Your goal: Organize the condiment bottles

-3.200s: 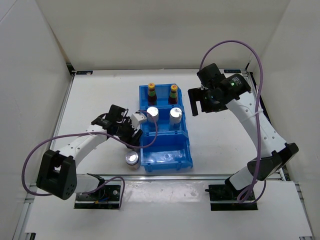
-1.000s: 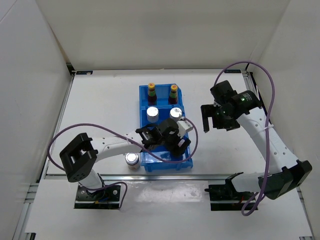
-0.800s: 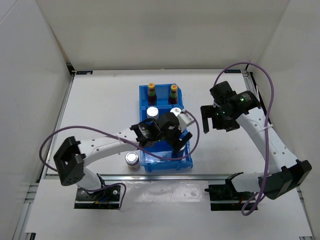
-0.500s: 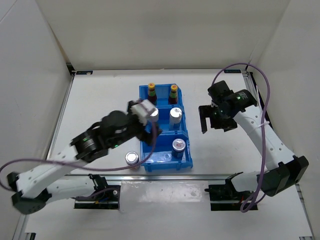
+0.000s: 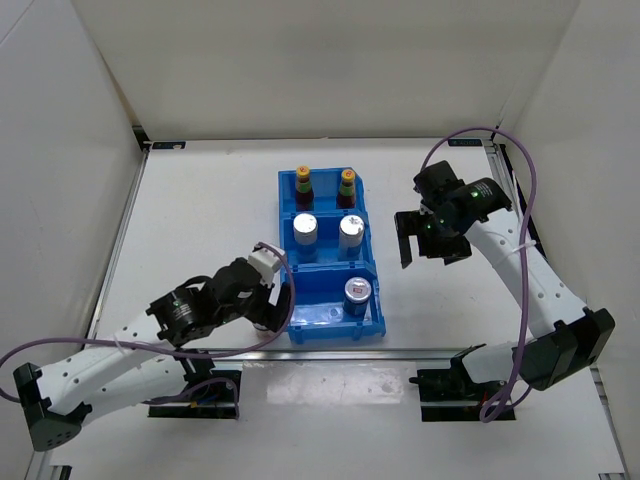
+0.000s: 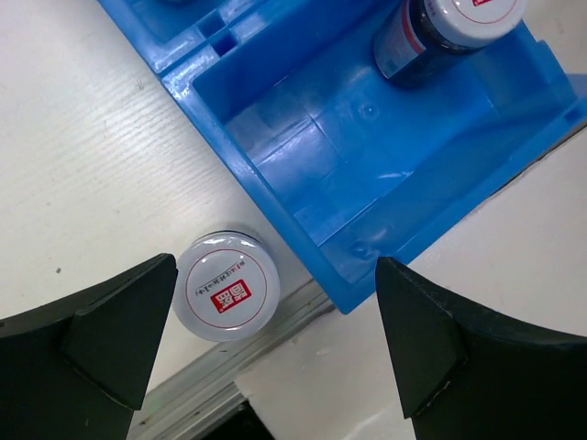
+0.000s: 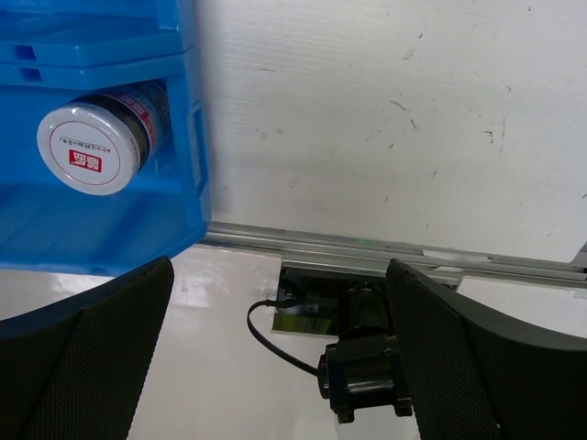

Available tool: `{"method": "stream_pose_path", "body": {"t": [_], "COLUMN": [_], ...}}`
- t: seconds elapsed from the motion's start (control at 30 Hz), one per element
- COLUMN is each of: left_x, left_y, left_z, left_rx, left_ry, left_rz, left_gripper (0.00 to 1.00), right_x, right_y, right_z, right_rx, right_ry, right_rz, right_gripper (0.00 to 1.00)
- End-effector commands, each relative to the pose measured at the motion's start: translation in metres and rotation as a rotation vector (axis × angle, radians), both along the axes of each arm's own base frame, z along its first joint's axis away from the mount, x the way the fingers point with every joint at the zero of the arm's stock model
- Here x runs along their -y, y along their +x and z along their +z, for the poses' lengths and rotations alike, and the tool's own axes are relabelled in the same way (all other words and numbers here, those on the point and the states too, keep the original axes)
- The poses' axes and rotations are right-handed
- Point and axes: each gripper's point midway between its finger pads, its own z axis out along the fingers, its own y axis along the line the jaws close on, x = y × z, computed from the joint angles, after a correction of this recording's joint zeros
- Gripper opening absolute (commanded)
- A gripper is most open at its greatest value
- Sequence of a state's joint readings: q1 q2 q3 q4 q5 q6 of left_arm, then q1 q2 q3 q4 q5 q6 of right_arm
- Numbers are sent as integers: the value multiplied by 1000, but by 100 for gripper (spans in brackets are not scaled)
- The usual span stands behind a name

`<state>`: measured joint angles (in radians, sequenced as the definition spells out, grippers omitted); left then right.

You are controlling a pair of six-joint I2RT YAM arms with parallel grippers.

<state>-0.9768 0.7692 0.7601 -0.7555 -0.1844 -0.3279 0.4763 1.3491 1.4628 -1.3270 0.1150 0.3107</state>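
Note:
Two small dark condiment bottles with yellow-orange caps, the left bottle [image 5: 302, 181] and the right bottle [image 5: 346, 183], stand side by side in the back compartment of the blue bin [image 5: 283, 200]. The left one shows green below its cap. My left gripper [image 5: 272, 304] is open and empty at the bin's front-left corner, over a white-lidded can [image 6: 227, 286] that stands on the table beside the bin [image 6: 303, 229]. In the left wrist view my left gripper [image 6: 275, 344] straddles that can and the corner. My right gripper [image 5: 420, 243] is open and empty, right of the bin, also seen in the right wrist view [image 7: 280, 357].
Two silver-topped cans [image 5: 305, 228] [image 5: 350, 230] stand in the middle compartment. One can [image 5: 358, 292] stands in the front compartment, also in the wrist views [image 6: 449, 27] [image 7: 92, 147]. The table's metal front rail [image 7: 385, 252] runs just below the bin.
My left arm carried a can into the bin's front compartment and let it go there. It then swung back to the can at the front-left corner. My right arm moved a short way sideways and down.

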Motion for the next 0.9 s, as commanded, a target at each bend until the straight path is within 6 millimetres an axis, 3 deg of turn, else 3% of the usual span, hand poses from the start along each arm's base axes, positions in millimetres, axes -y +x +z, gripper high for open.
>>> {"method": "stream_pose_path", "body": {"t": [0.0,0.17,0.27,0.63,0.73,0.87], "left_x": [2,1,-2,-27,-34,-41], "left_y": [2,-2,-1,7,7,5], "left_z": [-8,-30,-31,-9,-15,-42], "left_rx": [-47,-129,-134,-97,-125,-200], "left_ry": [-29,8,6,-135,-94,58], "left_rz": [80,124,161,410,476,551], "left_gripper": [100,100,100,100,100,100], "right_x": [-5,-5,-6,-7,-9,-11], "right_y": [2,2,3,4,4,4], "right_z": [1,1,-1,-5,-7,-9], "right_rx": [5,5,-4,-25,-37,-49], "right_ry": [28,28,24,20,24,28], "right_rz": [1,1,1,12,15,17], "right_gripper": [100,100,100,100,100,100]}}
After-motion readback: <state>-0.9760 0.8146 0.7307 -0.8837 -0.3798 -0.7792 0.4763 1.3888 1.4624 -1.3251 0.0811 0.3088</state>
